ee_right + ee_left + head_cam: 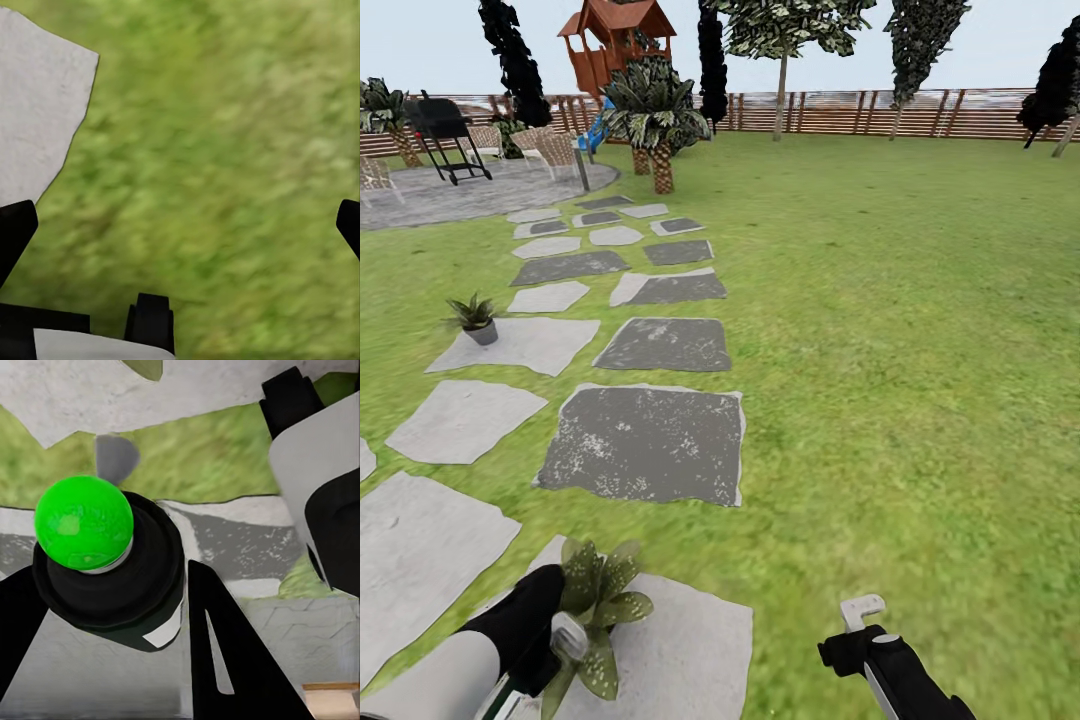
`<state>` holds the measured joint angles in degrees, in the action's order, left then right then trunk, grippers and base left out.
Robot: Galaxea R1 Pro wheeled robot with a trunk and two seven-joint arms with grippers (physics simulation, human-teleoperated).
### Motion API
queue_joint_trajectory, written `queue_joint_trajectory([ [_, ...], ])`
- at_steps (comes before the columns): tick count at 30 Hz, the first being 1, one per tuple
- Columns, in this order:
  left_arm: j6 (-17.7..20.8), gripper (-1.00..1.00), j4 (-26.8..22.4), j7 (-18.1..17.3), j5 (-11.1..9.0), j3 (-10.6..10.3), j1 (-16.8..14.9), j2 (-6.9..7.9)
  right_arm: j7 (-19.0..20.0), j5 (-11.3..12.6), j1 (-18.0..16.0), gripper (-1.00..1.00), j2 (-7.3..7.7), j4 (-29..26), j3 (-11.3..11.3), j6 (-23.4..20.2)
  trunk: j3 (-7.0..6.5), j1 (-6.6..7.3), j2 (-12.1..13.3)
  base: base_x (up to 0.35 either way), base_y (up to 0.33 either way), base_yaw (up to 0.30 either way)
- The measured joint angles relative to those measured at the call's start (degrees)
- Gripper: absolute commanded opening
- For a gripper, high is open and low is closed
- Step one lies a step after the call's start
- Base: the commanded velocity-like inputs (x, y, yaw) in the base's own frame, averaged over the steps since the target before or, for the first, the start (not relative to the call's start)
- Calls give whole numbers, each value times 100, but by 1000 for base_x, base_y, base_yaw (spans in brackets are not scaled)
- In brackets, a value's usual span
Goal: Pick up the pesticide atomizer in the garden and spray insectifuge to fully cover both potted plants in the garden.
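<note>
The left tool [161, 607] is closed around the pesticide atomizer [105, 562], whose green top [568, 636] shows in the left wrist view; the near potted plant [600, 600] sits on a pale stepping stone [680, 650] at the robot's left; the second potted plant [475, 318], in a small grey pot, stands on a farther pale stone [530, 345]; the right tool [180, 225] hangs spread wide over the lawn [900, 350], holding nothing; a wooden fence [860, 112] borders the garden
</note>
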<state>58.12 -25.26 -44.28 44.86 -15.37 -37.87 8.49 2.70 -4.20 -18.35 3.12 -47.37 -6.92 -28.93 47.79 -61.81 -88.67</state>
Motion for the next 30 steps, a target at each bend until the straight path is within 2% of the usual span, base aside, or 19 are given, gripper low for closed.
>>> queue_joint_trajectory([
  [4, 0, -100, 2, -3, 1, -1, 0, 184, 0, 0, 0, 100, 0, 1, 0, 0, 0, 0, 0, 0, 0, 0],
  [8, 5, -100, 5, 1, -18, -11, 0, 258, 0, 0, 0, 100, 0, 1, 0, 0, 0, 0, 0, 0, 0, 0],
  [14, 9, -100, 20, -8, -29, 10, 21, 219, 0, 0, 0, 100, 0, 1, 0, 0, 0, 0, 0, 0, 0, 0],
  [17, 12, -100, 22, 8, -32, -3, 194, 205, 0, 0, 0, 100, 0, 1, 0, 0, 0, 0, 0, 0, 0, 0],
  [23, 8, -100, 18, 9, -27, -8, 333, 201, 0, 0, 0, 100, 0, 0, 0, 0, 0, 0, 0, 0, 0, 0],
  [28, 7, -100, 14, -10, -31, 37, 351, 201, 0, 0, 0, 100, 0, -1, 0, 0, 0, 0, 0, 0, 0, 0],
  [30, 15, -100, 14, -16, -56, 39, 349, 152, 0, 0, 0, 100, 0, -1, 0, 0, 0, 0, 0, 0, 0, 0],
])
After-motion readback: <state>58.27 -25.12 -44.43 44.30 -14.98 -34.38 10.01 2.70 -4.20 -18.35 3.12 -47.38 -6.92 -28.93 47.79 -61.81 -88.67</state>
